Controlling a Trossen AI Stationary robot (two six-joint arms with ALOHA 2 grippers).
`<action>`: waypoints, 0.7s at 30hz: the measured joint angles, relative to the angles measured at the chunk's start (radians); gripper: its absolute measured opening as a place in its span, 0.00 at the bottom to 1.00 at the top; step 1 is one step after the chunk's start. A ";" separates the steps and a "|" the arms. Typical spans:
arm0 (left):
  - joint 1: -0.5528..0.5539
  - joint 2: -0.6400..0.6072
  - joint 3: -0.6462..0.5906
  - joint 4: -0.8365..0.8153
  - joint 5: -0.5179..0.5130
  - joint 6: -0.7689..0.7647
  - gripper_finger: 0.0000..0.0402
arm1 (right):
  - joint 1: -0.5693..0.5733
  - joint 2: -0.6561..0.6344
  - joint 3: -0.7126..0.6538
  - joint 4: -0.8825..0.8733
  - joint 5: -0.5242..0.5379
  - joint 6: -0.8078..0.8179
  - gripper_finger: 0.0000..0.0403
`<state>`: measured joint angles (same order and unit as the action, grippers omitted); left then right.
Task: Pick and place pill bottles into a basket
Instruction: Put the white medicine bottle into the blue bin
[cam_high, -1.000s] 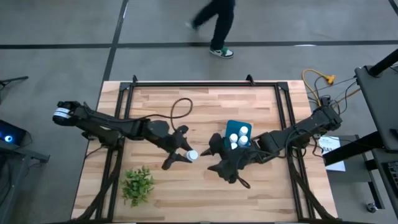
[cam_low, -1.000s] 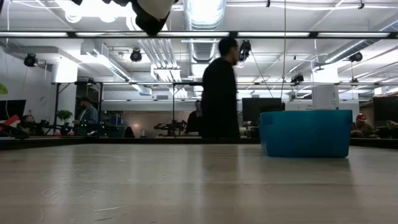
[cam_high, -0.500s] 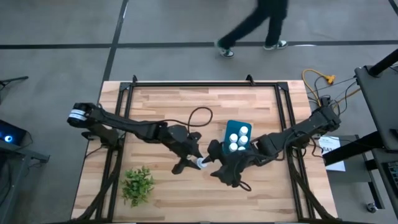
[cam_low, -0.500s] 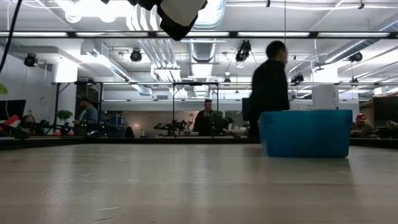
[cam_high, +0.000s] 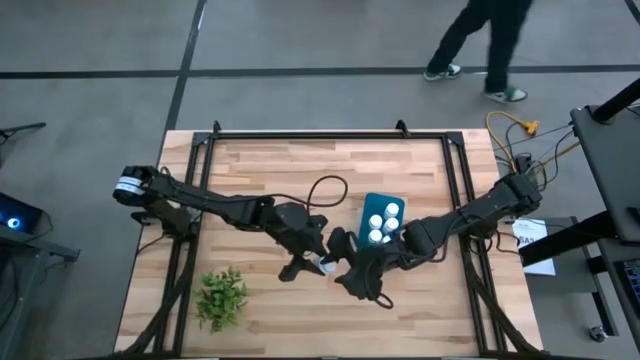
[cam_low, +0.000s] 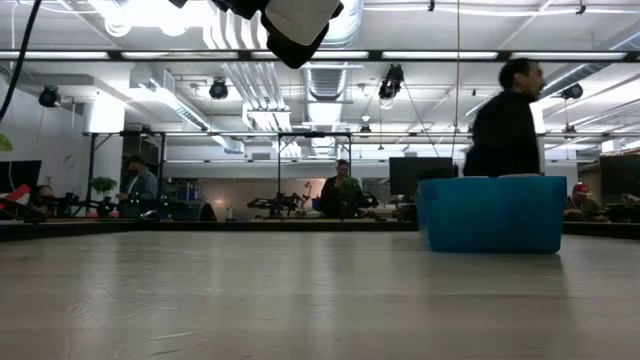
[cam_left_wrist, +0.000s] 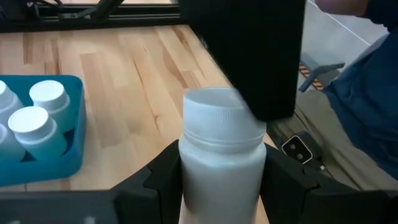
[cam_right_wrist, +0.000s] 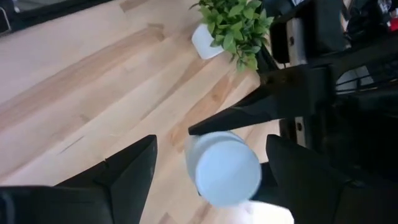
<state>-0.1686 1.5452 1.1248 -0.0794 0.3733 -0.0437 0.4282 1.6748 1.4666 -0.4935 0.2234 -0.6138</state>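
I see one pill bottle (cam_left_wrist: 222, 158) clamped between my left pincer's (cam_high: 318, 262) fingers, held in the air above the wooden surface (cam_high: 260, 170), just beside the teal basket (cam_high: 366, 205). Other bottles (cam_high: 381, 220) stand inside it. My right pincer (cam_high: 342, 262) spreads wide, fingers flanking the bottle's cap. A plant (cam_high: 222, 296) sits near the surface's corner.

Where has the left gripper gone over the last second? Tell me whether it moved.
Yes. In the high view the left gripper moved toward the teal basket, carrying its pill bottle.
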 joint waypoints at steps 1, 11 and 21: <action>-0.001 0.000 0.001 0.001 0.000 0.000 0.37 | -0.002 0.008 0.000 0.005 0.000 -0.007 0.73; -0.005 0.000 0.002 -0.008 -0.003 0.000 0.37 | -0.022 0.057 -0.001 0.042 -0.023 -0.037 0.73; -0.009 0.000 0.002 -0.012 0.000 0.002 0.37 | -0.046 0.060 -0.001 0.057 -0.026 -0.057 0.68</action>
<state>-0.1776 1.5452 1.1271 -0.0911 0.3730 -0.0422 0.3818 1.7348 1.4658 -0.4366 0.1978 -0.6708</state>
